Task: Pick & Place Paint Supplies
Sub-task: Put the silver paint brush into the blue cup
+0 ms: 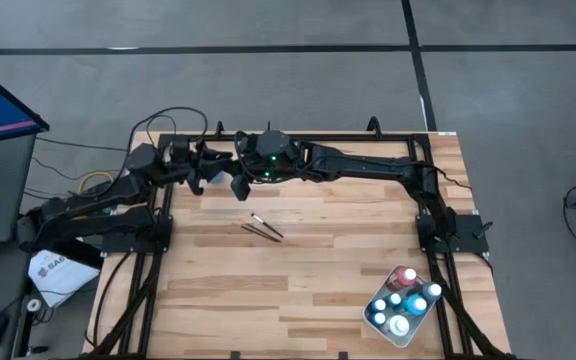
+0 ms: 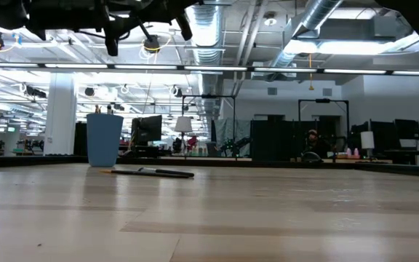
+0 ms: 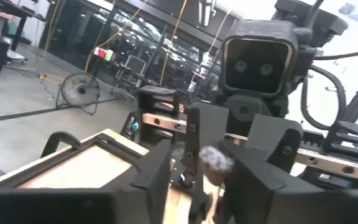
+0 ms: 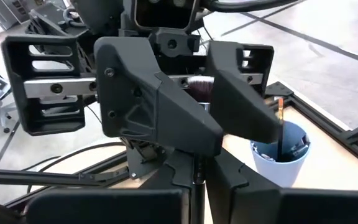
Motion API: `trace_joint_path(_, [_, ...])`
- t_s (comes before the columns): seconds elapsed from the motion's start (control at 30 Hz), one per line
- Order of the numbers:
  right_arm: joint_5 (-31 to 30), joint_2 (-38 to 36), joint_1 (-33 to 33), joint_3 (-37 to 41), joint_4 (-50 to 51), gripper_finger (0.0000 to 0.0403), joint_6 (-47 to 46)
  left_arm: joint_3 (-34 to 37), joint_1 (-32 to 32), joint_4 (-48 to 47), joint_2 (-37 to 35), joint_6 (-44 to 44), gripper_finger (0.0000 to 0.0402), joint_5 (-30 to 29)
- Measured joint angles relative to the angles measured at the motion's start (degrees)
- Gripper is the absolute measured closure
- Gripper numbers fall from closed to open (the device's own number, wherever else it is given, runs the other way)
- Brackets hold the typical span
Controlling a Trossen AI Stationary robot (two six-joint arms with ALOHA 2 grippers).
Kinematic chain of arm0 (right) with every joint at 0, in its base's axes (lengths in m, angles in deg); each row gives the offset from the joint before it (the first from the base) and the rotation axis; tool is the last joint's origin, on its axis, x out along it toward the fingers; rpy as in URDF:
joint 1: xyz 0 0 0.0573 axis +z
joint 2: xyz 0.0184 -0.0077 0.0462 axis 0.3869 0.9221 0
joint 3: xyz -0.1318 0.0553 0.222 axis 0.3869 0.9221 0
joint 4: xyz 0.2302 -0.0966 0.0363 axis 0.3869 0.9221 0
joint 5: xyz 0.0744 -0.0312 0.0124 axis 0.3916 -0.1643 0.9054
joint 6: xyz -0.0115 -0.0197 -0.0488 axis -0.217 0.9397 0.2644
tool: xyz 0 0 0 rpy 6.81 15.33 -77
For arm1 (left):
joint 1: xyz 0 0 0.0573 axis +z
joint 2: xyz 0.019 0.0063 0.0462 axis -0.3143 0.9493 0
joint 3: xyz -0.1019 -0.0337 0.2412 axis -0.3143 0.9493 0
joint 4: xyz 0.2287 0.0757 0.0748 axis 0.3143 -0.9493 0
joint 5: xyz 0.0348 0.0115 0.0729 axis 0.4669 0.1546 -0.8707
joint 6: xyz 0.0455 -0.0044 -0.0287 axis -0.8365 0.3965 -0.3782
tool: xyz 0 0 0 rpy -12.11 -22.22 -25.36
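The right claw (image 4: 197,177) is pressed fully together. It appears to pinch a thin paintbrush (image 4: 199,87), whose pale tip pokes forward into the gap of the left claw (image 3: 197,168) facing it. The left claw's two fingers stand either side of that tip, very near it. They are still closing and do not yet press on it.

The two claws meet nose to nose above the bench (image 1: 308,270) at about its 12 o'clock edge. This looks like a hand-over in the air, perhaps so the other arm can turn the brush upright or reach the blue cup (image 4: 281,152), which stands just beyond them with dark handles already in it. That would explain why the brush is held level and high, not lowered into any holder.

Further out, two loose paintbrushes (image 1: 261,229) lie side by side near the bench's middle, at 6 o'clock from the claws. The white tray (image 1: 376,322) sits at 5 o'clock and carries the paint bottles (image 1: 404,275), upright and close together.

From above, the arms cover the held brush and the cup. From bench height the claws are cut off at the upper edge. Most of the held brush's length is hidden.
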Motion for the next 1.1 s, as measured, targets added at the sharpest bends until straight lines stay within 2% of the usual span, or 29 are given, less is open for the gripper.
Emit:
trace_joint_path(0.2, [0.0, 0.0, 0.0, -0.02, -0.96, 0.039, 0.01, 0.01, 0.0, -0.54, -2.29, -1.38, 0.0374, 0.13])
trace_joint_path(0.27, [-0.04, 0.0, 0.0, -0.02, -1.2, 0.0389, 0.2, 0.01, 0.0, -0.43, -2.35, -1.34, 0.0391, 0.27])
trace_joint_path(0.4, [-0.05, 0.0, 0.0, -0.02, -1.61, 0.038, 0.18, 0.01, 0.0, -0.27, -2.37, -1.34, 0.0394, 0.33])
trace_joint_path(0.53, [-0.21, 0.0, 0.0, -0.02, -1.83, 0.0354, 0.06, 0.01, 0.0, -0.26, -2.54, -2.04, 0.0397, 0.62])
trace_joint_path(0.77, [-0.27, 0.0, -0.38, -0.02, -1.1, 0.0261, 1.19, 0.01, 0.08, -0.47, -2.78, -3.76, 0.0399, 0.6])
trace_joint_path(0.87, [-0.26, -0.71, -0.37, -0.01, 2.69, 0.0216, 2.74, 0.01, 1.0, -0.66, -2.81, -6.36, 0.0399, 0.51])
trace_joint_path(0.97, [-0.59, -2.2, -0.27, -0.13, 5.18, 0.0185, 4.75, 0.01, 2.46, -1.95, -2.85, -9.48, 0.0399, -1.71])
trace_joint_path(1.1, [-1.51, -4.74, -0.16, -0.26, 6.72, 0.0173, 6.24, 0.03, 3.71, -6.57, -2.83, -15.72, 0.0399, -8.03])
